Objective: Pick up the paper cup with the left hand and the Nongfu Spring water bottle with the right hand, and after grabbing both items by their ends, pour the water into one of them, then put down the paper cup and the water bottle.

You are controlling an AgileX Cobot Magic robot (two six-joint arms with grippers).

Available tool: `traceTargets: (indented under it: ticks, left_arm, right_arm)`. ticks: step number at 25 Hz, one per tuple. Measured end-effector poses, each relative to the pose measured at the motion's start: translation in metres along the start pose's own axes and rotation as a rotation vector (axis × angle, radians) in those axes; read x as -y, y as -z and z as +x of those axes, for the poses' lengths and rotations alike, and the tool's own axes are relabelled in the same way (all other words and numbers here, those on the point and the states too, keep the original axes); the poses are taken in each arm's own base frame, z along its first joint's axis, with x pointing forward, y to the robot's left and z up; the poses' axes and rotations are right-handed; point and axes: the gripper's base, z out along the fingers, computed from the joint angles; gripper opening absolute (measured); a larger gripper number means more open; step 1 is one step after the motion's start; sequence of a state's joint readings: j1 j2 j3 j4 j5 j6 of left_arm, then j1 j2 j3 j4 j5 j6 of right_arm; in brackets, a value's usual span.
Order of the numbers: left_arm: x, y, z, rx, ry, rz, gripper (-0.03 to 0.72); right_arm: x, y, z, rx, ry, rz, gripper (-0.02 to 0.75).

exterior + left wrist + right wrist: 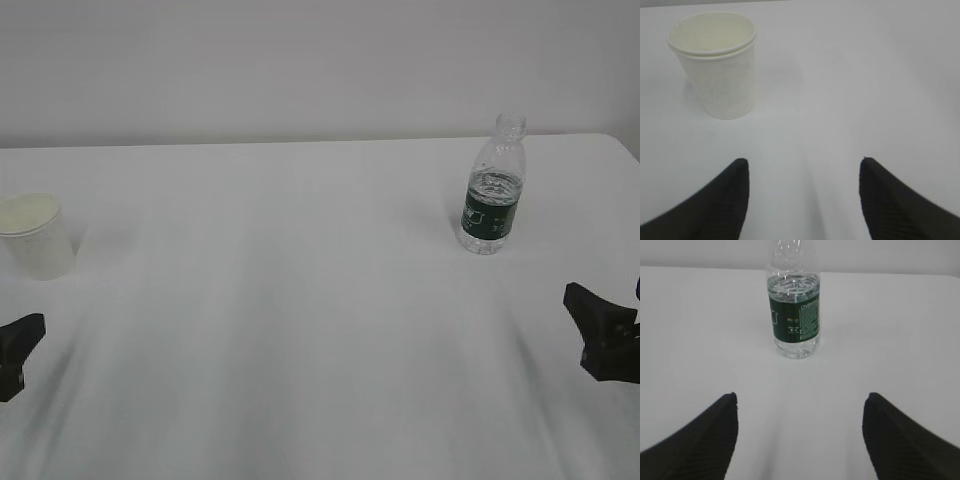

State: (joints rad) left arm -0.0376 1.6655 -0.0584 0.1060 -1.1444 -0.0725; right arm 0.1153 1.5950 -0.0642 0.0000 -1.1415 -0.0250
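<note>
Paper cup [715, 65], tapered, perhaps doubled; ribbed clear bottle [794, 305]; both tools [802, 200] [800, 440] released.

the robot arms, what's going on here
Nothing is held yet. The left gripper is open, facing the paper cup, which stands upright ahead of it. The right gripper is open, facing the uncapped water bottle, upright with water inside. Both stand on the white table.

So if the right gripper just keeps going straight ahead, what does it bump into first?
Probably the Nongfu Spring water bottle. It stands upright on the table ahead of the open right gripper, a little left of the middle line, with nothing in between. It might just touch the left finger first.
</note>
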Motion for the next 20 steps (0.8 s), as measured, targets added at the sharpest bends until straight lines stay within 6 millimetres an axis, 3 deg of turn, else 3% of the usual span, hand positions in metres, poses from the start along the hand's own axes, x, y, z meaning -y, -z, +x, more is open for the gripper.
traceTargets:
  ticks: [6,12,20]
  left_arm:
    - [0.0,0.0,0.0,0.0,0.0,0.0,0.559]
    - [0.0,0.0,0.0,0.0,0.0,0.0,0.566]
    - [0.0,0.0,0.0,0.0,0.0,0.0,0.574]
  right_arm:
    - [0.0,-0.007,-0.006,0.029,0.0,0.001,0.608]
    - [0.0,-0.009,-0.007,0.029,-0.002,0.001,0.615]
    - [-0.003,-0.027,0.001,-0.015,0.001,-0.028,0.615]
